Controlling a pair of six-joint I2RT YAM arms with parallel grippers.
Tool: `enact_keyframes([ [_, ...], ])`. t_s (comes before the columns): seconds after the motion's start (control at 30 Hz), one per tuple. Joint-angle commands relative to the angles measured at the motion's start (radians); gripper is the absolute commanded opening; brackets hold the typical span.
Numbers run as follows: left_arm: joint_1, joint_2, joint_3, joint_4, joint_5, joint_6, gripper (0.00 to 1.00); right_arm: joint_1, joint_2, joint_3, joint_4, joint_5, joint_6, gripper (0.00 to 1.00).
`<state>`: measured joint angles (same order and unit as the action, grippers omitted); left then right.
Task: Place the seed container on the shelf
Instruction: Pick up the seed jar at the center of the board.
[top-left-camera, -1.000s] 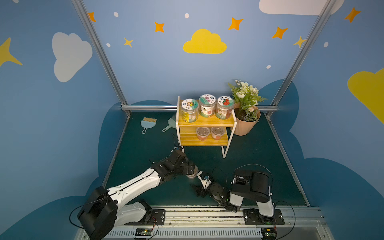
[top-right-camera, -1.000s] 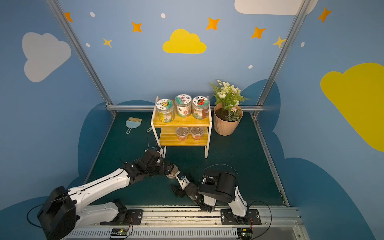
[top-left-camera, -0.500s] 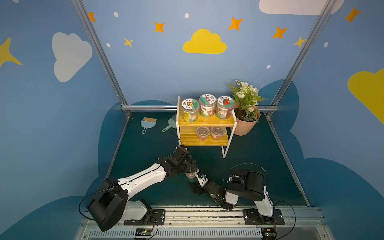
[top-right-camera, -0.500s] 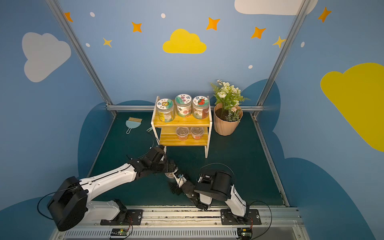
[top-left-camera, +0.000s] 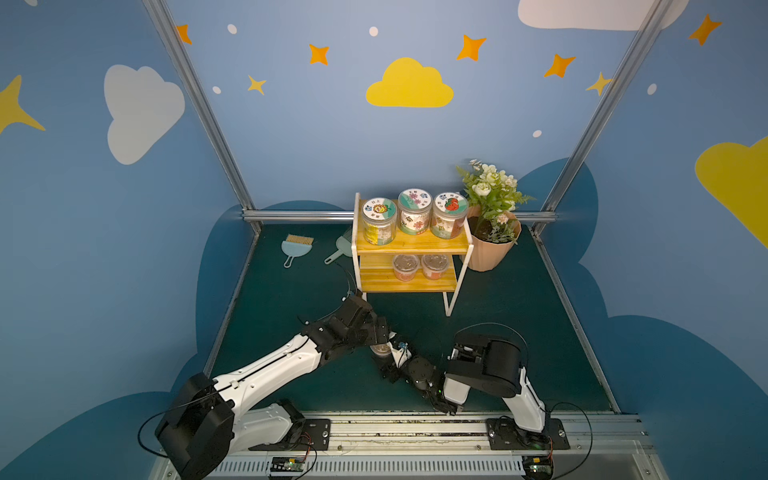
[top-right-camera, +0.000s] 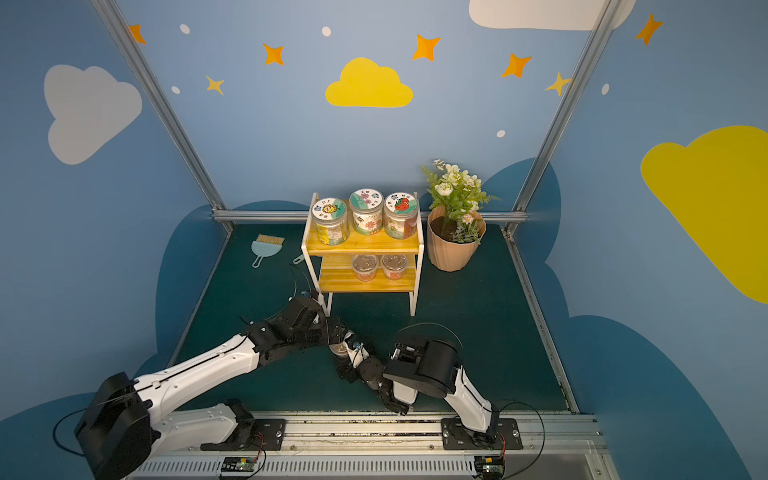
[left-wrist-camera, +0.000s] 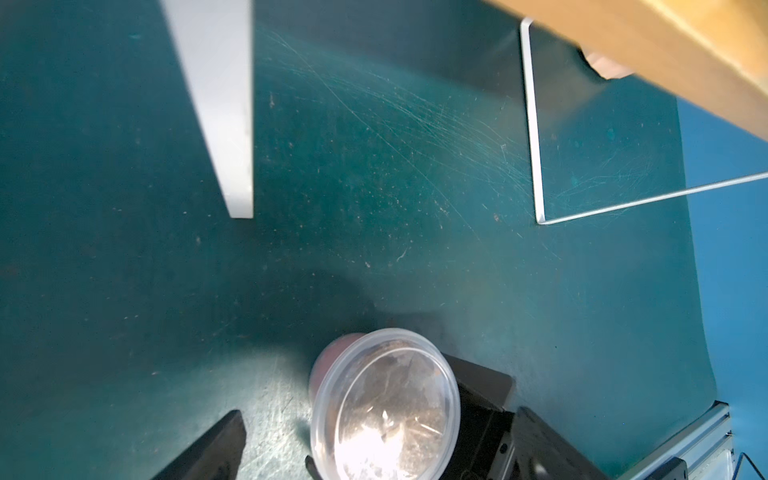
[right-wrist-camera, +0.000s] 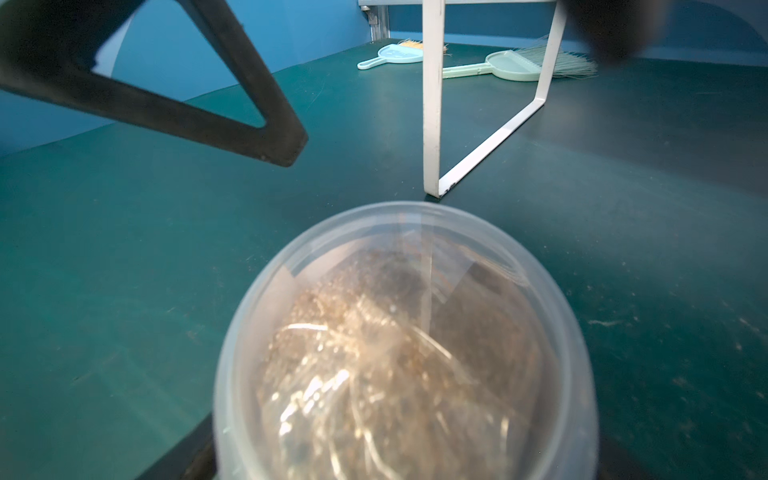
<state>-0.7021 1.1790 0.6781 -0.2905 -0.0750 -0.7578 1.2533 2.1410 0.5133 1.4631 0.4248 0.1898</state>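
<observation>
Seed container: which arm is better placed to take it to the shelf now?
Right, probably. The open left gripper flanks the seed container, and that arm reaches nearly to the shelf, but the right gripper seems to hold it, though its arm is folded back.

The right arm has leaned across toward the left arm. Its black elbow housing now sits farther from the right edge of the table (top-left-camera: 519, 316) than a second ago. The right gripper (top-left-camera: 387, 360) has pushed away from the front edge, closing the gap to the seed container (top-left-camera: 380, 350) until it meets it under the left gripper (top-left-camera: 383, 336). Its jaws have drawn in a little against the container. The left arm's elbow lifted half a second back and has sunk again by the front-left corner. Its wrist has crept slightly nearer the front leg of the shelf (top-left-camera: 409, 248).
</observation>
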Motion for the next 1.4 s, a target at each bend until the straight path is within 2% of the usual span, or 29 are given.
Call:
enact_keyframes([
  [0.0, -0.005, -0.024, -0.033, -0.043, 0.000, 0.003, 1.00, -0.016, 0.038, 0.003, -0.055, -0.017, 0.024, 0.86],
  [0.23, -0.005, -0.062, -0.045, -0.079, -0.023, 0.001, 1.00, -0.015, 0.060, 0.013, -0.054, -0.017, 0.049, 0.85],
  [0.77, -0.005, -0.349, -0.124, -0.240, -0.148, -0.014, 1.00, -0.016, 0.076, 0.041, -0.054, 0.026, 0.030, 0.76],
  [1.03, 0.002, -0.454, -0.109, -0.335, -0.208, 0.001, 1.00, -0.010, 0.060, 0.041, -0.053, 0.082, -0.001, 0.67],
  [1.37, -0.003, -0.490, -0.034, -0.369, -0.193, 0.018, 1.00, 0.015, -0.037, -0.001, -0.055, 0.164, -0.037, 0.60],
])
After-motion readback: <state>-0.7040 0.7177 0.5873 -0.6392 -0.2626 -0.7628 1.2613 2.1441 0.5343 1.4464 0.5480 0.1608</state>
